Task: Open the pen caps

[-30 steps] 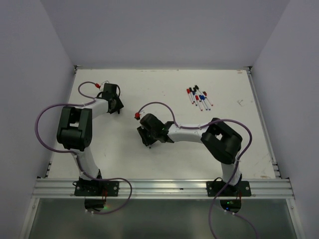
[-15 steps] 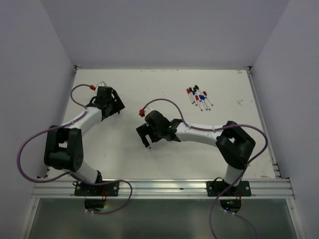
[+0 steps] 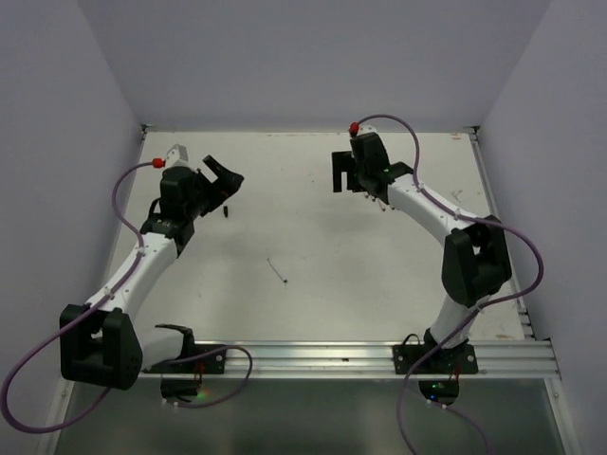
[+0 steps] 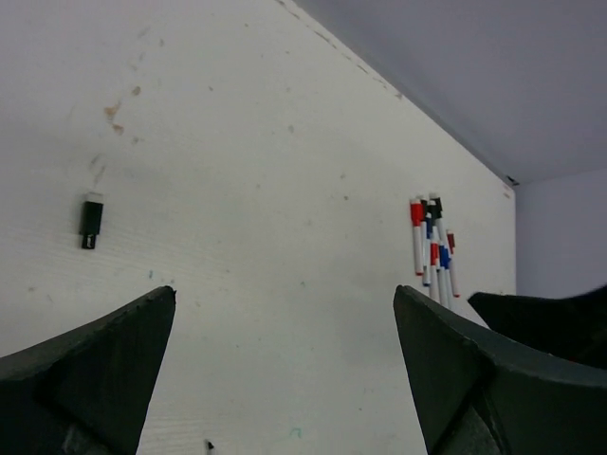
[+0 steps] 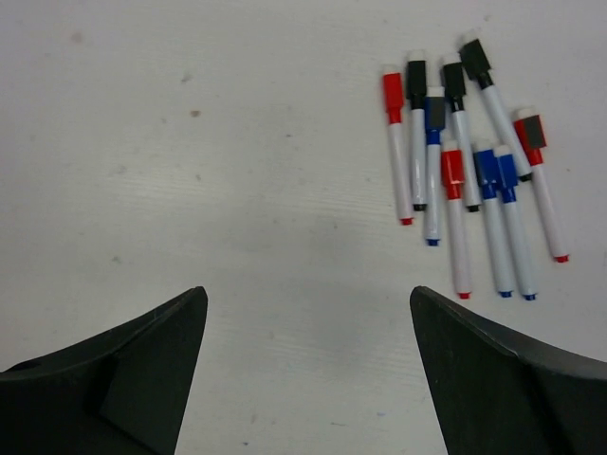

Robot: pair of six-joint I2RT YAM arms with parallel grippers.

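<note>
Status: left gripper (image 4: pixel 285 289) splayed, empty, black cap (image 4: pixel 90 223) at 10 o'clock | right gripper (image 5: pixel 308 299) splayed, empty, pens (image 5: pixel 458 237) at 1 o'clock

A stained white surface (image 3: pixel 313 237) is enclosed by pale walls (image 3: pixel 313 57). An aluminium rail (image 3: pixel 313 358) is fixed along its near edge.

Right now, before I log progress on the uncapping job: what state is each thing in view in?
left gripper: open, empty.
right gripper: open, empty.
clustered pens: lying flat side by side, every one capped.
loose black cap: off its pen, lying alone on the table.
loose pen: lying alone mid-table, apparently uncapped; too small to be sure.
</note>
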